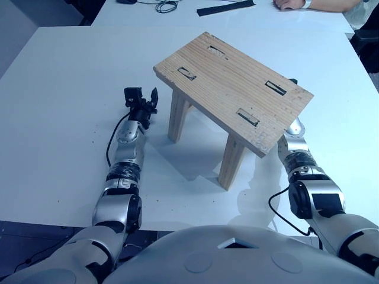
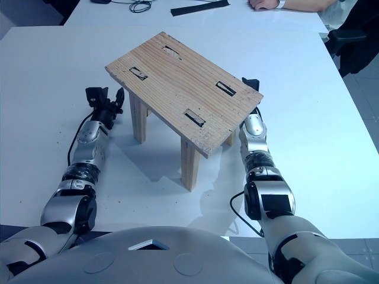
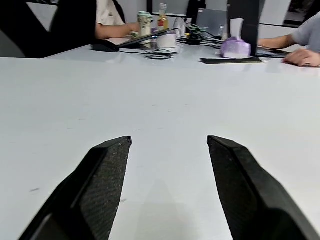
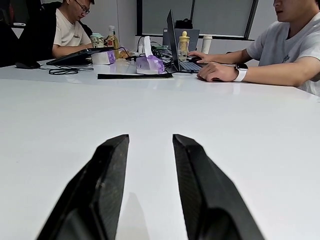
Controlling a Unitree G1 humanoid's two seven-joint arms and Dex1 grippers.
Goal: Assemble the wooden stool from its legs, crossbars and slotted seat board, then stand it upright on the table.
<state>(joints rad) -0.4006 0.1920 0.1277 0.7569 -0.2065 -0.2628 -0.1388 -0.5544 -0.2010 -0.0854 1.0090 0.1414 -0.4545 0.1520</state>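
The wooden stool stands upright on the white table [image 1: 59, 89]. Its slotted seat board [image 1: 231, 89] is on top, and two pale legs [image 1: 177, 115] [image 1: 231, 161] show beneath it. My left gripper [image 1: 142, 97] rests low over the table just left of the stool. It is open, with bare tabletop between its fingers [image 3: 110, 170]. My right gripper [image 2: 251, 83] lies at the stool's right side, mostly hidden behind the seat board's edge. It is open by a narrower gap, and nothing is between its fingers [image 4: 107, 165].
A second table abuts the far edge, carrying a black strip [image 1: 225, 7], cables [image 1: 166, 6] and a person's hand [image 1: 290, 5]. A purple tissue box [image 4: 150, 64] and a laptop [image 4: 175, 45] stand farther back. The table's right edge [image 1: 370, 83] is well away from the right arm.
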